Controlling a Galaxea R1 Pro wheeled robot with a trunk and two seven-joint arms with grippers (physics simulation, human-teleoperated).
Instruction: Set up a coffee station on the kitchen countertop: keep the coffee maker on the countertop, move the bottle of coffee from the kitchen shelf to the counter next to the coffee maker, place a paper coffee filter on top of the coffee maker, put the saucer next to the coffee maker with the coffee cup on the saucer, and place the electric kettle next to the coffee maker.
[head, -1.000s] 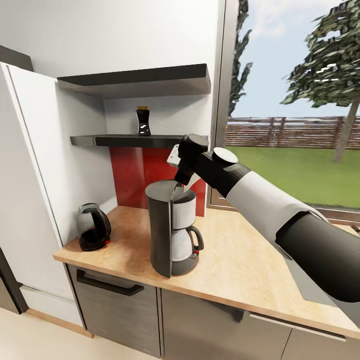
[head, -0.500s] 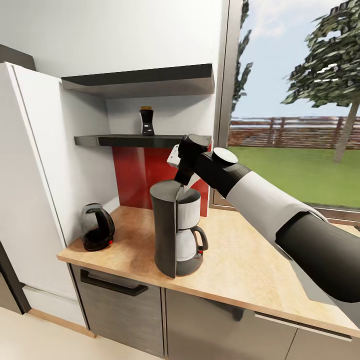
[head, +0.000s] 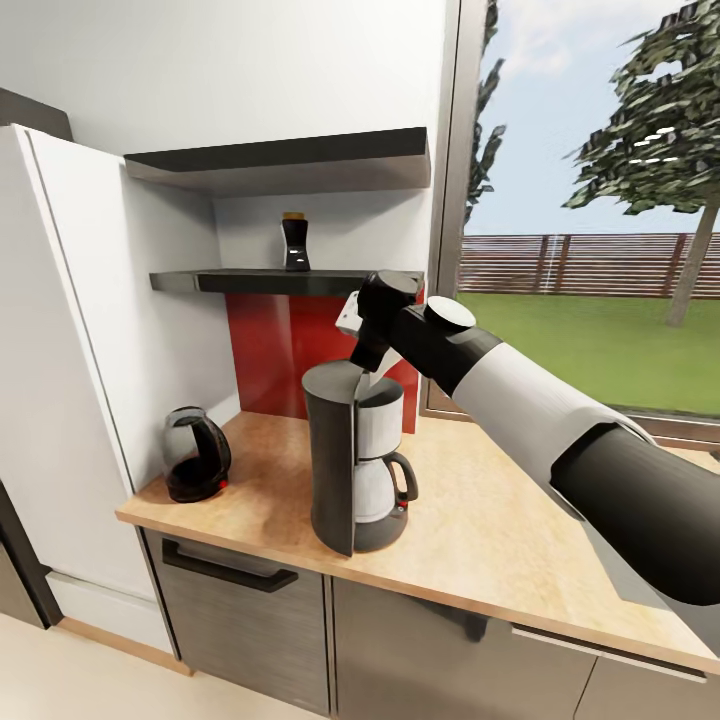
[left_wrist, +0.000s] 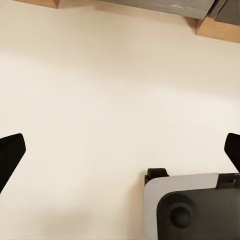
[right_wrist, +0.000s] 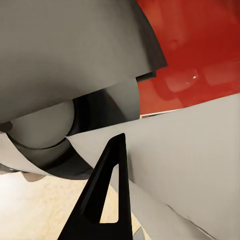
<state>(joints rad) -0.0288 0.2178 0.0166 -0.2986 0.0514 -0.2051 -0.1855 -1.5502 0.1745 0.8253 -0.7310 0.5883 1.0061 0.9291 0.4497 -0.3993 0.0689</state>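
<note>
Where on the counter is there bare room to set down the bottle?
The counter is bare between the kettle and the coffee maker, and widely bare from the coffee maker toward the window. The coffee maker's top is crowded by the right tool and paper filter.

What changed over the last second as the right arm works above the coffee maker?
Mostly the camera moved: the whole scene slid right in the head view. The right gripper stays over the coffee maker, holding the paper coffee filter. The bottle of coffee remains on the kitchen shelf.

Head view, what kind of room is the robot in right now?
Most likely a home kitchen: a coffee maker and an electric kettle stand on a wood-grain countertop above grey cabinet fronts, beside a window onto a lawn.
</note>
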